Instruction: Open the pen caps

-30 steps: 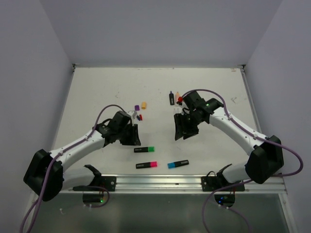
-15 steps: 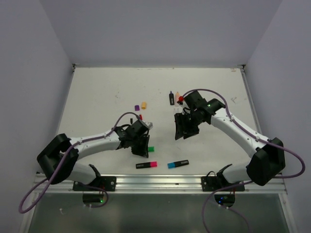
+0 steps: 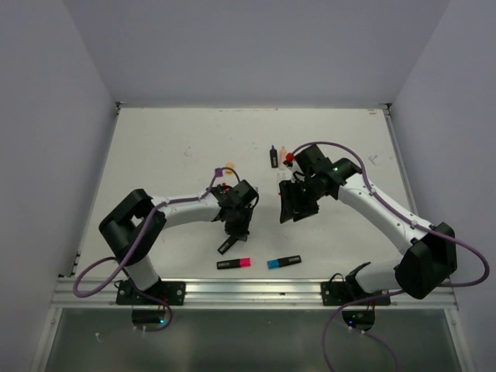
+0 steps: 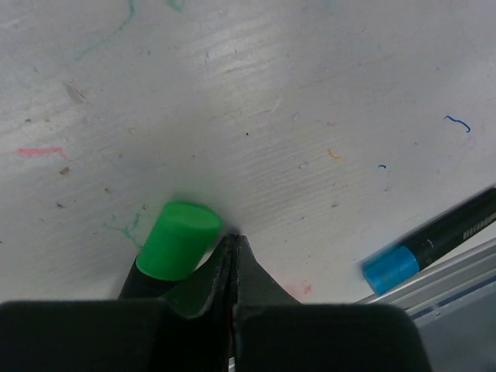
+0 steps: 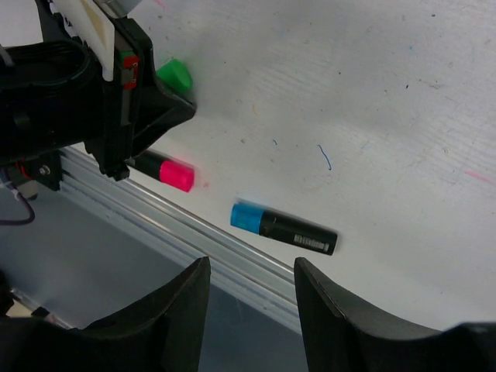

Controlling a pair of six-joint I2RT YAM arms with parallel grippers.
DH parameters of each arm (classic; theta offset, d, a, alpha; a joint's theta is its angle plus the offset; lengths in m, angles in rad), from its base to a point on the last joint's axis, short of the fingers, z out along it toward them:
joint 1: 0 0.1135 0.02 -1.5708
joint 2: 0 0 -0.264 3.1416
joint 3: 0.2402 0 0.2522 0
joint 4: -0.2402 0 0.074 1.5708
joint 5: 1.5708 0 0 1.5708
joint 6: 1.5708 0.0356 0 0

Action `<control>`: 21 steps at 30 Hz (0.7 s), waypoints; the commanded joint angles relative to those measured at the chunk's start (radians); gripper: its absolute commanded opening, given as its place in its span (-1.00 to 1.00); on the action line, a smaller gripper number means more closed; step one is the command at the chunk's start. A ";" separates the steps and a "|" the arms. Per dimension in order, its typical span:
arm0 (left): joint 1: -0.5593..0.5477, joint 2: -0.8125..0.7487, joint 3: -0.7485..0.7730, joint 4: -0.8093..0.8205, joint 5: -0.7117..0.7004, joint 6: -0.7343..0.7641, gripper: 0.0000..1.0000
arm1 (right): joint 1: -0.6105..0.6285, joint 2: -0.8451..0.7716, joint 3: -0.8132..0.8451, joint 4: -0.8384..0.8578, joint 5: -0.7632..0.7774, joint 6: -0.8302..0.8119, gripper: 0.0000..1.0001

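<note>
**Left arm closing at the green-capped highlighter.** Within the last second the left arm has swung from near the left end of the green-capped highlighter [image 3: 226,247] to directly over it. It now reaches long and low across the table [image 3: 170,155], with its wrist pitched down. The left gripper [image 4: 232,242] has gone from parted to fingers pressed flat together, with no gap showing. The highlighter, which lay level before, now lies on a diagonal. Its green cap [image 4: 180,240] sits just beside the shut fingers on their left, touching or nearly so, not between them. The closure therefore seems to have nudged the pen rather than caught it, and the cap is still on. A re-opened, re-centred grasp is probably needed.

The right gripper [image 5: 250,267] has held its place, up and right of the green-capped highlighter. Its fingers are spread with nothing between them.

The pink-capped highlighter [image 3: 234,263] and blue-capped highlighter [image 3: 284,262] lie nearer the arm bases than the green one, both still capped.
</note>
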 commanded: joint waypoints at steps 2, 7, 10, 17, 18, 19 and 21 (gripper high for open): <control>0.005 0.040 0.072 -0.067 -0.083 0.041 -1.00 | -0.002 -0.032 0.000 -0.015 0.014 -0.028 0.03; 0.066 -0.004 0.083 -0.070 -0.112 0.064 -1.00 | -0.002 -0.037 -0.006 -0.018 0.016 -0.033 0.03; 0.070 -0.062 0.112 -0.056 -0.123 0.091 -1.00 | -0.002 -0.038 -0.007 -0.017 0.014 -0.036 0.03; 0.070 -0.161 0.146 -0.095 -0.153 0.090 -0.73 | -0.002 -0.031 -0.004 -0.004 0.000 -0.036 0.03; 0.070 -0.180 0.141 -0.121 -0.158 0.081 -0.44 | -0.002 -0.029 -0.006 0.000 0.000 -0.037 0.03; 0.070 -0.190 0.136 -0.135 -0.170 0.070 -0.32 | -0.002 -0.029 -0.007 0.000 -0.001 -0.036 0.03; 0.070 -0.216 0.117 -0.203 -0.202 0.020 -0.24 | -0.002 -0.029 -0.011 0.002 -0.004 -0.036 0.03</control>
